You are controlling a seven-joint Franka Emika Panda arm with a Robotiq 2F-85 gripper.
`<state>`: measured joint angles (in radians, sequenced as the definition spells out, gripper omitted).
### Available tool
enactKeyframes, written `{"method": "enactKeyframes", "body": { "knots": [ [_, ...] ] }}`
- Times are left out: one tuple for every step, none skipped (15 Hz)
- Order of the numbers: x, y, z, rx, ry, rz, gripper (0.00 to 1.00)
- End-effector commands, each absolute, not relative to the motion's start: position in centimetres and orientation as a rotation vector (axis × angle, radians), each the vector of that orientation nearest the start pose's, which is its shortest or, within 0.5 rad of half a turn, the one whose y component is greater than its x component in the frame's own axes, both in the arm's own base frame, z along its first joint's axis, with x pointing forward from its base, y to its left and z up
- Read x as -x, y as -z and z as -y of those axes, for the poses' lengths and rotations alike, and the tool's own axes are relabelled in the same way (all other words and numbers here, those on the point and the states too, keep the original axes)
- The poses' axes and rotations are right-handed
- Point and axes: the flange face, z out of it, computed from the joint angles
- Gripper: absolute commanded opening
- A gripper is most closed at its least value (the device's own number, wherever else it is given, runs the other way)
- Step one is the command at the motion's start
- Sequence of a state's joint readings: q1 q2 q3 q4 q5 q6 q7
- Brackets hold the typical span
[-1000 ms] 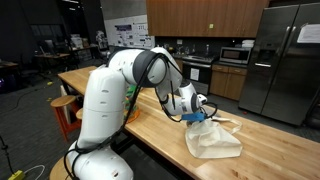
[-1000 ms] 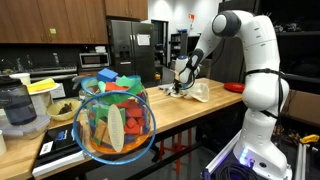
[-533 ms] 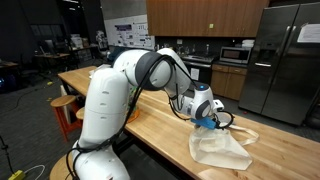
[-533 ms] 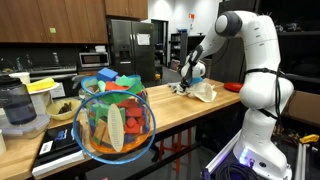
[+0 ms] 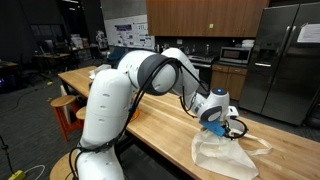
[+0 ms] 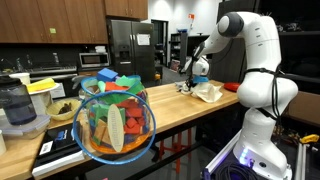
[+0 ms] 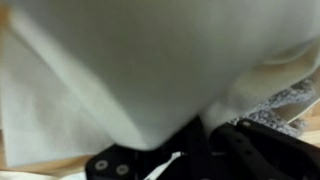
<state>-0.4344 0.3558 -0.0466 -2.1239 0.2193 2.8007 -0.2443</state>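
Note:
A white cloth (image 5: 222,152) lies rumpled on the wooden table (image 5: 150,120). My gripper (image 5: 218,126) is shut on the cloth's edge and holds that part lifted just above the table. In an exterior view the gripper (image 6: 194,80) is at the table's far end with the cloth (image 6: 209,92) trailing from it. In the wrist view the cloth (image 7: 150,60) fills nearly the whole picture, draped over the dark fingers (image 7: 240,145), with a lacy patch (image 7: 285,105) at the right edge.
A clear bowl of coloured blocks (image 6: 113,118) stands close to the camera with a lidded jug and a bowl (image 6: 64,108) beside it. A red object (image 6: 234,87) lies past the cloth. Wooden stools (image 5: 63,108) stand by the table.
My gripper has moved along the table, away from the robot's base, dragging the cloth with it. The cloth has slid and stretched out further along the tabletop.

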Motion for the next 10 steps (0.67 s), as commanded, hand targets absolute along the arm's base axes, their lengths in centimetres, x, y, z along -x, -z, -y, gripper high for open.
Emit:
{"method": "enactKeyframes", "body": {
  "knots": [
    [-51.3,-21.5,32.9,2.994,0.291,-0.724,0.01],
    [-51.5,-21.6,33.8,2.973,0.268,-0.732,0.01],
    [-51.7,-21.6,34.7,2.955,0.239,-0.736,0.01],
    [-52.2,-21.6,35.5,2.938,0.206,-0.731,0.01],
    [-52.6,-21.6,36.3,2.929,0.177,-0.720,0.01],
    [-53.2,-21.6,36.9,2.925,0.153,-0.708,0.01],
    [-53.8,-21.6,37.4,2.926,0.132,-0.683,0.01],
    [-54.4,-21.5,37.8,2.928,0.107,-0.668,0.01],
    [-54.9,-21.5,38.1,2.929,0.084,-0.651,0.01],
    [-55.5,-21.4,38.3,2.931,0.063,-0.633,0.01]
  ]
}}
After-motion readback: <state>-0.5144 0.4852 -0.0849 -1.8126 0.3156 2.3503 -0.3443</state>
